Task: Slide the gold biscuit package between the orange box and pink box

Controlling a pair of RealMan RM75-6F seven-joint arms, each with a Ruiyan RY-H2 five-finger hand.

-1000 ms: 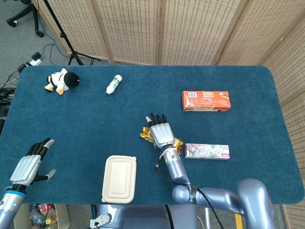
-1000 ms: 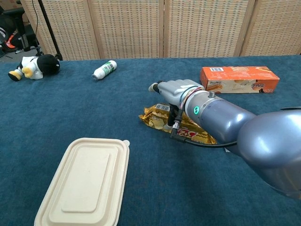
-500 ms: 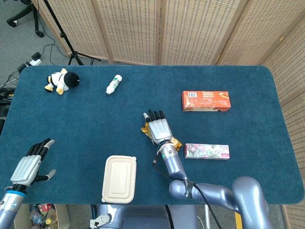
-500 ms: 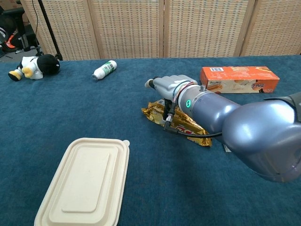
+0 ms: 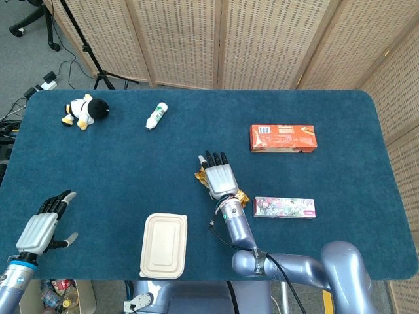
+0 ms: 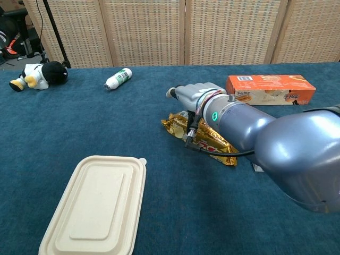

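On the dark blue table cloth (image 5: 131,150), my right hand (image 5: 218,178) lies flat, fingers extended, pressing on the gold biscuit package (image 6: 204,139), a crinkled foil wrapper with red print I cannot read. It sits left of the pink box (image 5: 284,207), below the orange box (image 5: 283,138); my left hand (image 5: 42,226) hovers open, empty.

Open cloth gap between orange box (image 5: 283,138) and pink box (image 5: 284,207), nothing lying in it. Right hand (image 5: 219,178) flat over gold biscuit package (image 6: 204,139), just left of gap. Lidded container (image 5: 163,244) sits near-left, apart.
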